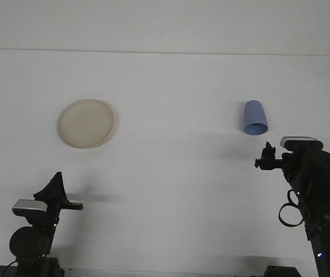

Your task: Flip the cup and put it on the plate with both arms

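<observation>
Cups, one: a small blue plastic cup (255, 118), lying tipped on its side in the upper right of the frame, wide mouth turned toward the lower edge, resting on the table and touched by nothing

Plates, one: a round cream-coloured shallow plate (86, 123), flat on the table in the upper left of the frame, well apart from the cup, with nothing on it

Tables, one: a plain white tabletop (170, 173) filling most of the frame, meeting a white wall along a line near the top

Arms, two, both black: the left gripper (58, 193) sits low in the lower left corner of the frame, below the plate and well apart from it; its fingers are together. The right gripper (265, 159) stands raised at the right of the frame, just below the cup and not touching it; its fingers are apart
</observation>
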### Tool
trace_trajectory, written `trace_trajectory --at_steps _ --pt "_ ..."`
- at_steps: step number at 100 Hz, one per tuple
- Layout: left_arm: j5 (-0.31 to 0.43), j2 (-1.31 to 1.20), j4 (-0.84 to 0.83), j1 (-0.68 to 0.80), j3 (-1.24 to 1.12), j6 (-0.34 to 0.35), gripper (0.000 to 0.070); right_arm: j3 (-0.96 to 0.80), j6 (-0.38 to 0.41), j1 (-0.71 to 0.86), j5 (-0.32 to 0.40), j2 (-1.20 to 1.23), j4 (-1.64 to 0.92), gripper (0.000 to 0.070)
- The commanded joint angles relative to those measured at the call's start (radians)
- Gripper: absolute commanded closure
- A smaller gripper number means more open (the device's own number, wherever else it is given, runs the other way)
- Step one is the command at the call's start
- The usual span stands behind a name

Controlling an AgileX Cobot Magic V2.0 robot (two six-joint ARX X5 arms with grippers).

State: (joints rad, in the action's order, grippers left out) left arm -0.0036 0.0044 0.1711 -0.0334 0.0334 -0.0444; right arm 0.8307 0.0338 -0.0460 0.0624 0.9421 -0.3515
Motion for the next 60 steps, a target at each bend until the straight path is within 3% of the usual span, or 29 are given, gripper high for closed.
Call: trace_trajectory --at_steps 1,27,60 --pt "-0.005 -0.001 0.010 0.000 -0.018 -0.009 0.0689 -0.046 -0.011 -0.001 -0.011 0.025 0.067 0.0219" --pt "-0.005 -0.001 0.010 0.000 -0.018 -0.009 0.0689 -0.263 -0.013 -0.023 -0.010 0.134 0.418 0.0219" --pt "-0.005 -0.001 0.010 0.000 -0.018 -0.009 0.0689 -0.274 -0.043 -0.034 0.018 0.395 0.736 0.0219"
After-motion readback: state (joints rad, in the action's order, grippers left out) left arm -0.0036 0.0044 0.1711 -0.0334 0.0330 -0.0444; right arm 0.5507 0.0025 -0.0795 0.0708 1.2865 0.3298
